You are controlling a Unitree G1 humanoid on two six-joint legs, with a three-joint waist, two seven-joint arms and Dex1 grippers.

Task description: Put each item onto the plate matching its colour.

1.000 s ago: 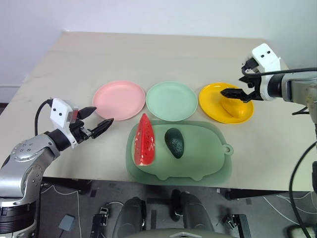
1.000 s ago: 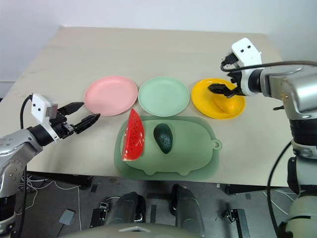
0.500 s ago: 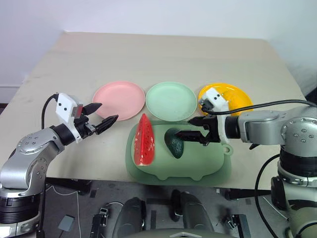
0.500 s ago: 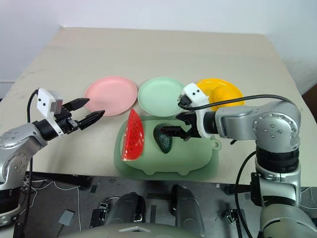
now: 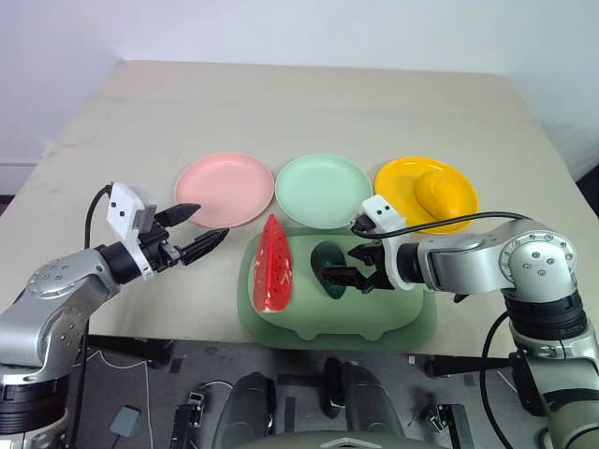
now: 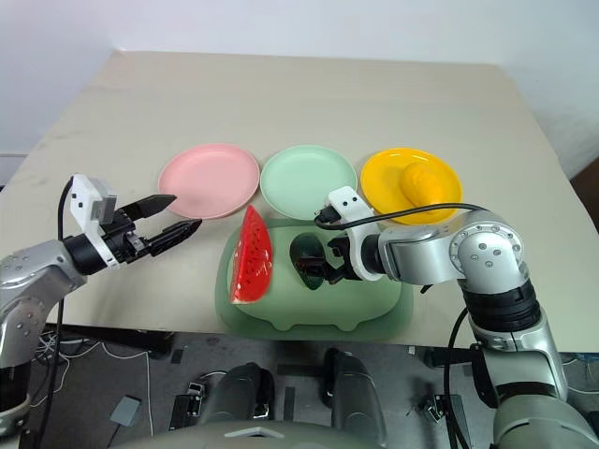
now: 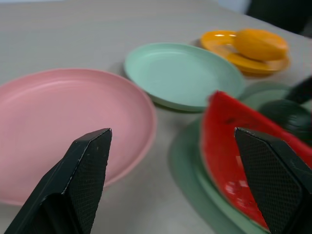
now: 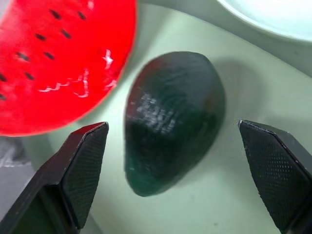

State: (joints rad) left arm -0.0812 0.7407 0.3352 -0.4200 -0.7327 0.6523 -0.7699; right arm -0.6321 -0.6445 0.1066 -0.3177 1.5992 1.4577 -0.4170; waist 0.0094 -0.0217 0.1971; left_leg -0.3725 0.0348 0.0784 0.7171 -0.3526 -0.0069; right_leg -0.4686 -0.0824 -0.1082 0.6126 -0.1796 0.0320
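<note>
The red watermelon wedge and the dark green avocado lie on the sage-green tray. The yellow mango-like fruit rests on the yellow plate. The pink plate and the mint green plate are bare. My right gripper is open and low over the avocado, one finger on each side, not closed on it. My left gripper is open above the table, left of the tray, pointing at the watermelon and just in front of the pink plate.
The three plates stand in a row just behind the tray. Wide bare beige tabletop stretches behind the plates. The tray's front edge lies close to the table's front edge.
My right gripper has left the yellow plate, with the mango lying there, and swung left and down to the avocado on the tray. The left gripper has barely shifted.
</note>
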